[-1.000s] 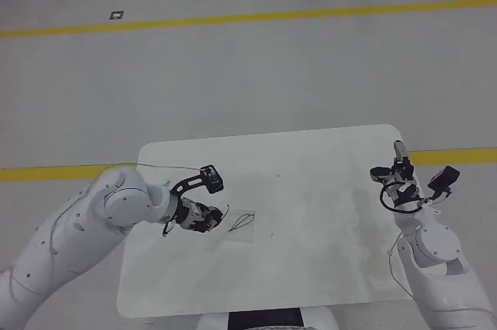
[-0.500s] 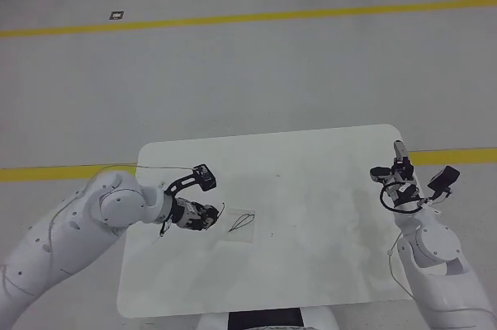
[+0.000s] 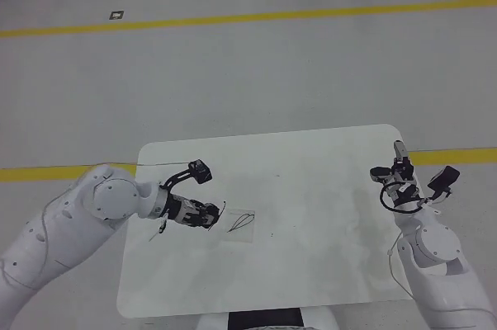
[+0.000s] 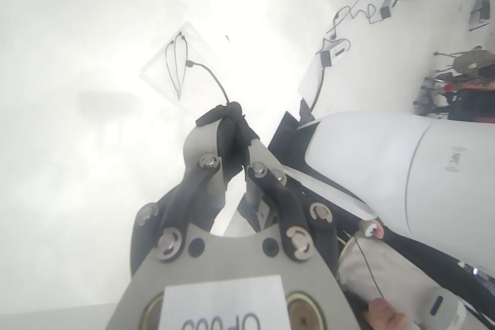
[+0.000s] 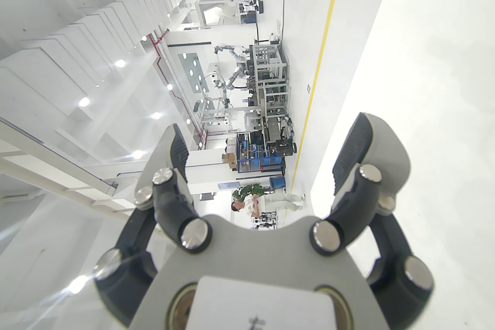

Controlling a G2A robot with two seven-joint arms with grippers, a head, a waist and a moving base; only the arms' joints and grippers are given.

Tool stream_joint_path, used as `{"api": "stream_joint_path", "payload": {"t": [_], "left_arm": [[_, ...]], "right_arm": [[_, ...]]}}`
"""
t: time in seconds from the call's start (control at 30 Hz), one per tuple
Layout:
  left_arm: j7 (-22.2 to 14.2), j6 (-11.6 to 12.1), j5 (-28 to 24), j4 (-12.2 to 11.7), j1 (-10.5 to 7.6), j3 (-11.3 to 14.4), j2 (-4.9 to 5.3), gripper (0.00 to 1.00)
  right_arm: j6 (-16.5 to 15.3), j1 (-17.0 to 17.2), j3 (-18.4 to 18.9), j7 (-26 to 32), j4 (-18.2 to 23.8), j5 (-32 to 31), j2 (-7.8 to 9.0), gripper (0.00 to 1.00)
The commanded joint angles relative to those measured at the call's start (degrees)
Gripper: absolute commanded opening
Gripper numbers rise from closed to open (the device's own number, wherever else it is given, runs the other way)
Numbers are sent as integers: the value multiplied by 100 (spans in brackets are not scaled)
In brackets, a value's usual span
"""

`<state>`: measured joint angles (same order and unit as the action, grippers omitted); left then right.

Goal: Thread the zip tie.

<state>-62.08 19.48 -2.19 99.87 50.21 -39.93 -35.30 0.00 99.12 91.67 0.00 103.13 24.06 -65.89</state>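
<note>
White counter (image 3: 314,165) with rounded corners; beyond it at twelve o'clock a yellow floor stripe (image 3: 232,19), at eleven o'clock a small dark floor marker (image 3: 116,15).

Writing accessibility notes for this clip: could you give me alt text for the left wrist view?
The left gripper is shut on one end of a thin black zip tie, whose free end arches toward a clear bag lying flat on the white table. More thin black loops lie within the bag's outline.

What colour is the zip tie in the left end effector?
Black; the zip tie in the left end effector shows best in the left wrist view.
</note>
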Motion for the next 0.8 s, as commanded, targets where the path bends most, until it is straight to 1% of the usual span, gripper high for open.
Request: {"api": "stream_joint_path", "payload": {"t": [0.0, 0.17, 0.27, 0.3, 0.37, 0.5, 0.6, 0.63, 0.73, 0.77], "left_arm": [[-92, 0, -140, -60, 44, -90, 21, 0], [-307, 0, -509, -188, 193, -374, 35, 0], [-442, 0, -645, -283, 320, -581, 13, 0], [-506, 0, -679, -276, 366, -662, -5, 0], [-591, 0, -744, -336, 451, -786, -37, 0], [-793, 0, -812, -395, 616, -1046, -131, 0], [-990, 0, -964, -455, 747, -1303, -217, 0], [-1087, 0, -1032, -513, 808, -1422, -256, 0], [-1346, 0, -1168, -578, 941, -1687, -360, 0], [-1483, 0, -1244, -609, 998, -1820, -413, 0]], "right_arm": [[0, 0, 0, 0, 0, 0, 0, 100], [0, 0, 0, 0, 0, 0, 0, 100], [0, 0, 0, 0, 0, 0, 0, 100], [0, 0, 0, 0, 0, 0, 0, 100], [0, 0, 0, 0, 0, 0, 0, 100], [0, 0, 0, 0, 0, 0, 0, 100], [0, 0, 0, 0, 0, 0, 0, 100], [0, 0, 0, 0, 0, 0, 0, 100], [0, 0, 0, 0, 0, 0, 0, 100], [0, 0, 0, 0, 0, 0, 0, 100]]}}
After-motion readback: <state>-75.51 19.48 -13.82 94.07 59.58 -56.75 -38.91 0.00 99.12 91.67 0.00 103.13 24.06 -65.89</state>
